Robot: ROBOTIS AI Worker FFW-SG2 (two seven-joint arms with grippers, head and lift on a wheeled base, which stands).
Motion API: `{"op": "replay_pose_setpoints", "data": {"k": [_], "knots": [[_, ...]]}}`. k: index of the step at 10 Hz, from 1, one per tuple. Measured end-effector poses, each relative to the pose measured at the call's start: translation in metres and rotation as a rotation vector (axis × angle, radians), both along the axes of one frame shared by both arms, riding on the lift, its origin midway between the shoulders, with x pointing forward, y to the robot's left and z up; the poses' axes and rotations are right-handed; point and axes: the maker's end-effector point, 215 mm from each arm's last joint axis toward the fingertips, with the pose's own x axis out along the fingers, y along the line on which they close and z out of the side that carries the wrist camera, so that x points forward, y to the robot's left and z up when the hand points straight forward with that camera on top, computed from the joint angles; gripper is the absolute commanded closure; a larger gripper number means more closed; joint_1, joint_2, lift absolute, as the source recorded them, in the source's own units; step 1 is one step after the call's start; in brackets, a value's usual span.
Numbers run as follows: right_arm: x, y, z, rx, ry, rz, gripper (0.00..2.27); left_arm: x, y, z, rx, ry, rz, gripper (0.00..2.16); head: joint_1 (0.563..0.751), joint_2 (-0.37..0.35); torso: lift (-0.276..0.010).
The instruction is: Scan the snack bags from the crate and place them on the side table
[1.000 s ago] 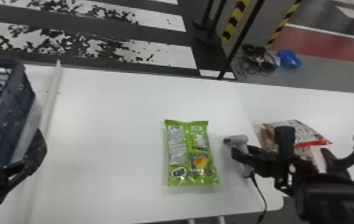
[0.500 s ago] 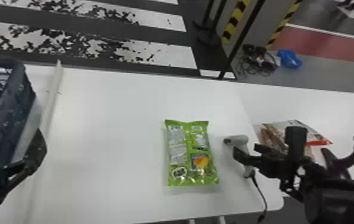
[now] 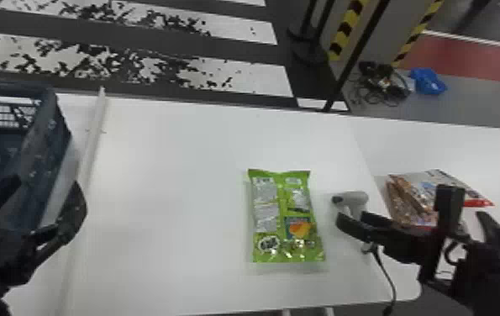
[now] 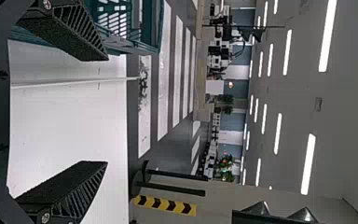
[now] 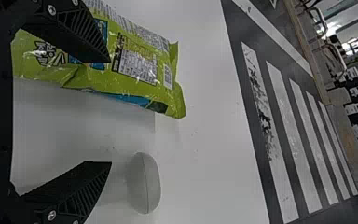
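The green snack bag [image 3: 284, 218] lies flat on the white table [image 3: 169, 201]; the right wrist view shows it [image 5: 135, 60] partly behind one finger. Just right of it is the grey scanner [image 3: 356, 201], its rounded head [image 5: 144, 183] beyond the fingertips. My right gripper [image 3: 393, 208] stands open and empty near the scanner's handle; in its wrist view the gripper [image 5: 110, 112] has a wide gap. On the left, my left gripper [image 3: 36, 187] is held open by the crate [image 3: 47, 155]; its own view shows the gripper [image 4: 107, 111] empty too.
Brown and white snack bags [image 3: 425, 189] lie on the side table [image 3: 391, 143], partly behind the right arm. A pale strip [image 3: 91, 147] runs along the table beside the crate. The scanner's cable [image 3: 383, 269] hangs over the front edge.
My right gripper has shifted a little to the right, and its fingers have spread farther apart. The green bag, the scanner and the left arm have stayed put.
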Motion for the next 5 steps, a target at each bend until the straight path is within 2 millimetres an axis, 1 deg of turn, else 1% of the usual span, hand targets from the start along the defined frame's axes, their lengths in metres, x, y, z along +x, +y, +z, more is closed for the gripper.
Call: {"op": "replay_pose_setpoints", "data": {"k": [2, 5], "knots": [[-0.011, 0.016, -0.004, 0.078, 0.045, 0.033, 0.11, 0.000, -0.002, 0.000, -0.002, 0.000, -0.001, 0.08, 0.695, -0.196, -0.094], [-0.018, 0.028, -0.018, 0.161, 0.111, 0.056, 0.12, 0.000, -0.011, 0.002, -0.011, -0.003, -0.012, 0.08, 0.695, -0.192, -0.094]]}}
